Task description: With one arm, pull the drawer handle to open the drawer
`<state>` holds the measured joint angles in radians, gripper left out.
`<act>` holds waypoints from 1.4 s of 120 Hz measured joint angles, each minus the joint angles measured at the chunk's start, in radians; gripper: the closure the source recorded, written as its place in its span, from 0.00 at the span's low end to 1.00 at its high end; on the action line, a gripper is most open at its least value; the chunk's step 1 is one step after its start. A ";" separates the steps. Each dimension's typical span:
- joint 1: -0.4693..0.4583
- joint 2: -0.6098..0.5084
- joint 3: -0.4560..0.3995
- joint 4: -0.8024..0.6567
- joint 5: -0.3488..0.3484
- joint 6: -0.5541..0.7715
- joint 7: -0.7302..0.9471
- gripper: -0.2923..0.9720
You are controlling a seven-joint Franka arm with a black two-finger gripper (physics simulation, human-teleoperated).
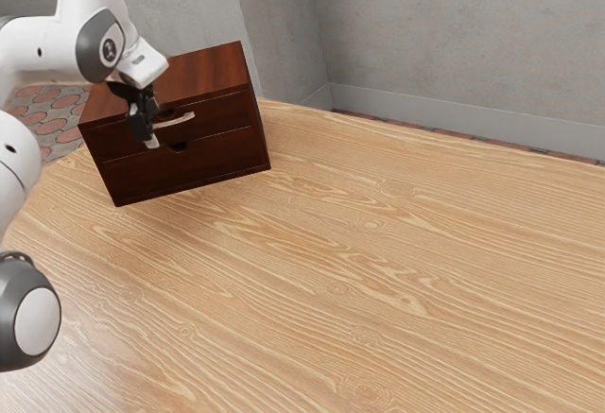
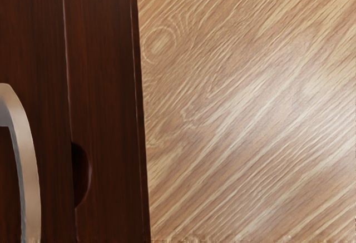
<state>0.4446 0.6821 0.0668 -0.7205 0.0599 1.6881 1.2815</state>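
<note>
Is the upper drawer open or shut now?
Looks shut: the drawer front lies flush with the lower front, no gap shows. The gripper is at its handle.

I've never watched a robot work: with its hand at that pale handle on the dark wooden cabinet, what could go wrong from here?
Two likely risks. The black hand sits at one end of the pale curved handle, not its middle, so a pull might slip off or skew the drawer. The dark red-brown wooden cabinet seems to stand loose on the light wooden table, so it might slide instead of the drawer opening.
</note>
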 joint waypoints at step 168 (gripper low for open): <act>-0.095 -0.263 0.109 -0.530 -0.106 0.480 0.017 0.23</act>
<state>0.3491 0.4192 0.1756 -1.2509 -0.0458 2.1678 1.2987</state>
